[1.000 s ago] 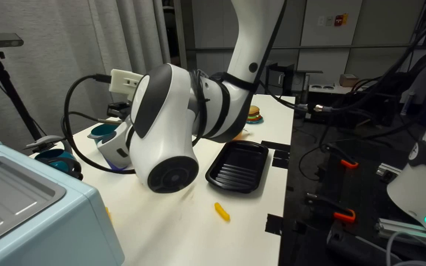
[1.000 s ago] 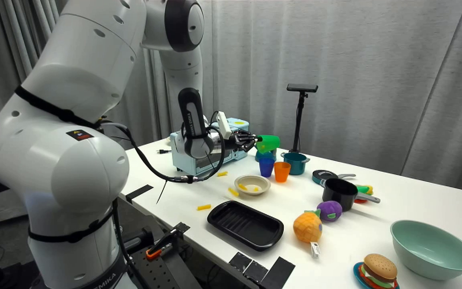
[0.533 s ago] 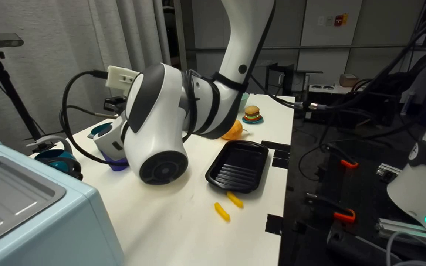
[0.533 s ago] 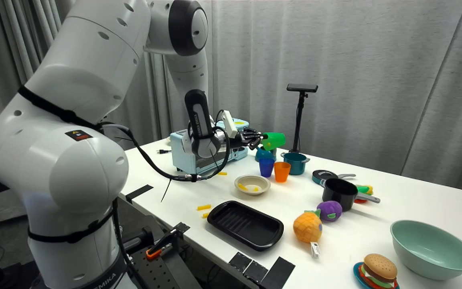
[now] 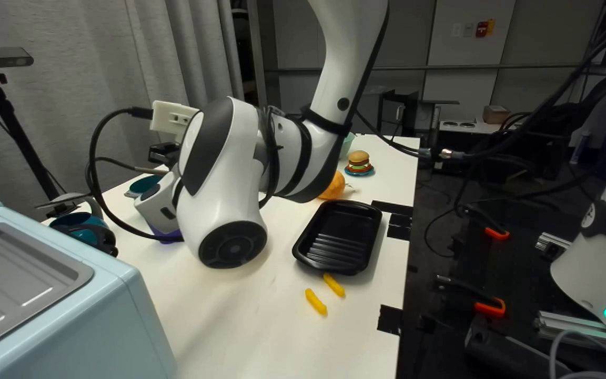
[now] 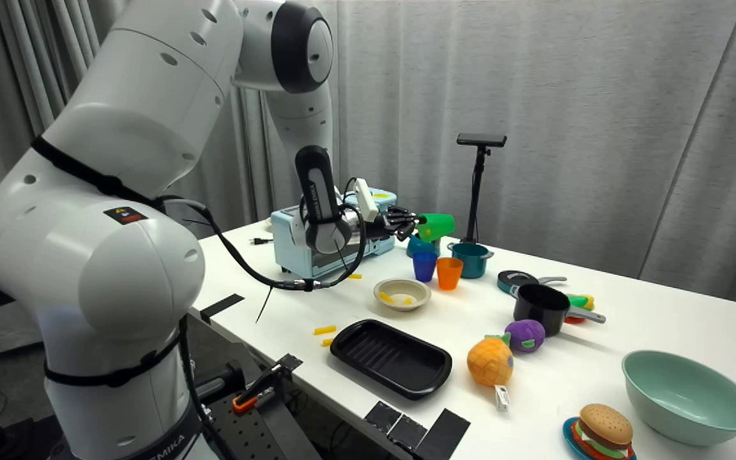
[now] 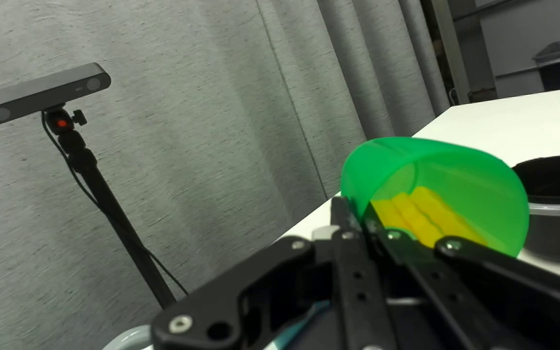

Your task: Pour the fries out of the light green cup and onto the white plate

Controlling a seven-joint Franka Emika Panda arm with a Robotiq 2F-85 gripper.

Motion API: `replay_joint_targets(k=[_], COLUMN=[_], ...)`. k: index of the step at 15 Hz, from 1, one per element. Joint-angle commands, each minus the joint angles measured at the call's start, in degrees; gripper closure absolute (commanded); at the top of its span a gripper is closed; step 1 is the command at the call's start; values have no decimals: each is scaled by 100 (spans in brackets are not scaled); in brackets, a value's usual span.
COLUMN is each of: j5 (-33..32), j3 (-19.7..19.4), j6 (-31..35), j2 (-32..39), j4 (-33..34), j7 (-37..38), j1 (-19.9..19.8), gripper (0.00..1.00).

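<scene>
Jaws clamp the tilted light green cup [image 7: 474,187] by its rim—fries [image 7: 426,214] inside—in open air, well apart from the white plate [image 6: 406,308] (fries there too).

This looks like a robotics lab, with its white robot arm [image 6: 131,255], stand-mounted camera [image 7: 42,94] and clamps [image 5: 492,305].

1. On the far side, the gripper [image 6: 416,222] holds the light green cup [image 6: 438,227] tipped sideways above the table [image 6: 451,322].
2. Nearer, fries [image 6: 386,297] lie in the white plate [image 6: 402,286].
3. Two more lie just left of the black tray [image 6: 390,359]; another, farther off, lies left of the white plate.
4. Beyond the plate, the blue cup [image 6: 424,266] stands left of the orange cup [image 6: 449,274].
5. Near right, a toy burger [image 6: 605,424] sits beside the mint bowl [image 6: 687,397].
</scene>
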Motion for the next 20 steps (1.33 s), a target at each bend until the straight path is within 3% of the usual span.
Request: replay_joint_targets(k=[1, 20], j5=[-124, -164], j3=[0, 7], j6=[-309, -1450], j2=[73, 38], j4=[-37, -348], j7=[-200, -841], j1=[92, 424], gripper=[99, 99])
